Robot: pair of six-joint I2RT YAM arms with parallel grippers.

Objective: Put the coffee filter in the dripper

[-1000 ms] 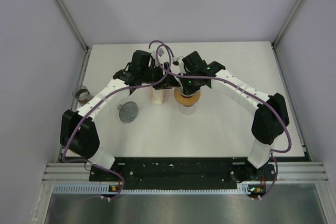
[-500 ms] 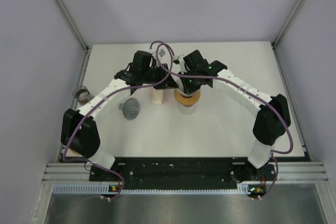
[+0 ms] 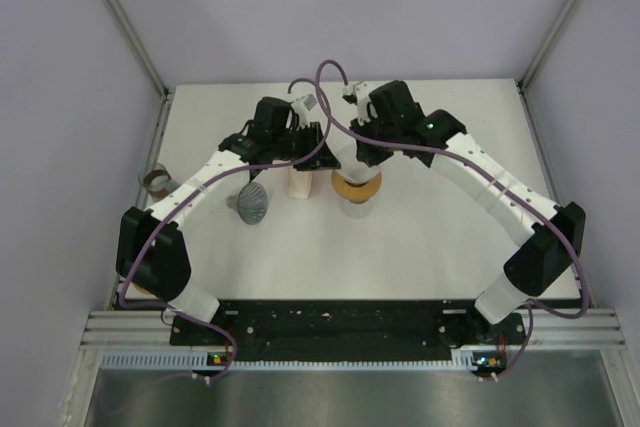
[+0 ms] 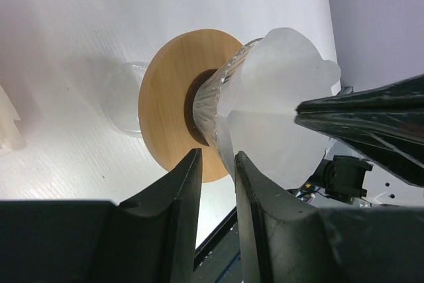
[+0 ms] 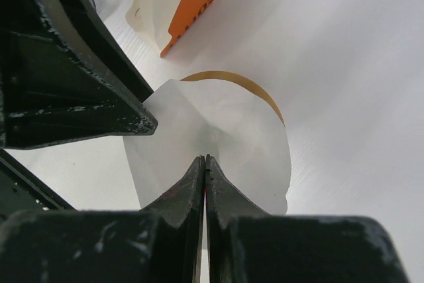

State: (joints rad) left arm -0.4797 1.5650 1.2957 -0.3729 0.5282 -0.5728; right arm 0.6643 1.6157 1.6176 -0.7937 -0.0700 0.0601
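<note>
One small brown roll [image 3: 153,181] at left edge of white desk [image 3: 430,237]. One grey ribbed cone [image 3: 247,207] further in. One white packet with orange label [image 3: 300,183] just left of dripper. My left claw [image 4: 217,157]: narrow gap, cannot tell if gripping. One glass dripper with round wooden collar [image 4: 169,97]. One white paper coffee filter [image 5: 225,137] sits in dripper's mouth, top sticking out, my right claw [image 5: 205,158] closed but empty just above it. Beyond dripper, desk open to right edge.
</note>
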